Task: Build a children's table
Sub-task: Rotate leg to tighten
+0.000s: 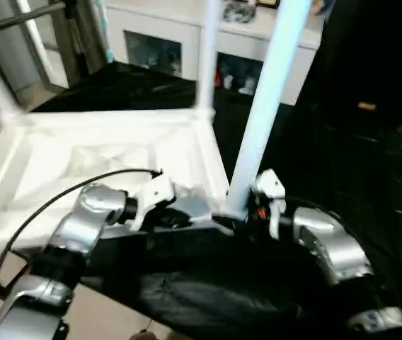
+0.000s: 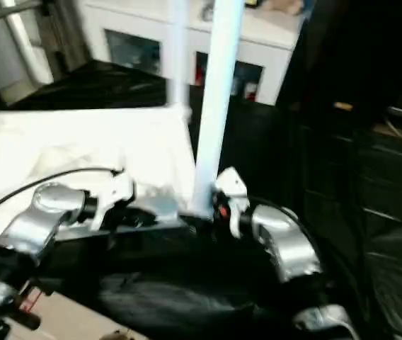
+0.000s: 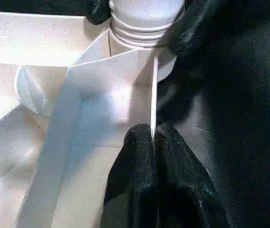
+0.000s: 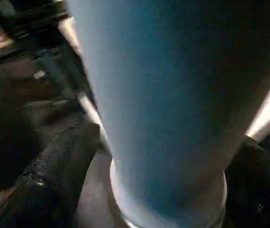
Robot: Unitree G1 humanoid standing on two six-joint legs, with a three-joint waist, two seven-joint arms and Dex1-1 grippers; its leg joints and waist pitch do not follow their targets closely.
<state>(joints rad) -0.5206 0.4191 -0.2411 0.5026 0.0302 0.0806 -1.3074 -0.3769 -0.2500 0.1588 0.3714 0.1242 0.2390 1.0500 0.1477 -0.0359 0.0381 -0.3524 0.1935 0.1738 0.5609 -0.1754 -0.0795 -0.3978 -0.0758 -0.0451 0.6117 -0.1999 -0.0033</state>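
Here, from the head: upturned children's table (image 1: pixel 102 152) on black-draped tabletop (image 1: pixel 208 297), near-right leg (image 1: pixel 265 106) upright in its socket. Left wrist: left claw (image 3: pixel 153 135) pinched shut on the thin rim. Right wrist: right claw (image 4: pixel 161 171) wide around the leg's base. Risk: half-seated leg tipping once released. Beyond, white cabinet (image 1: pixel 165 35).

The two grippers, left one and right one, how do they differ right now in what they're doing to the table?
The left gripper is shut, its fingers pinching the thin side wall of the table top; the right gripper is open wide, a finger on either side of the leg. The left gripper sits at the rim beside the corner socket; the right gripper sits at the leg's base. Both work at the same near corner.
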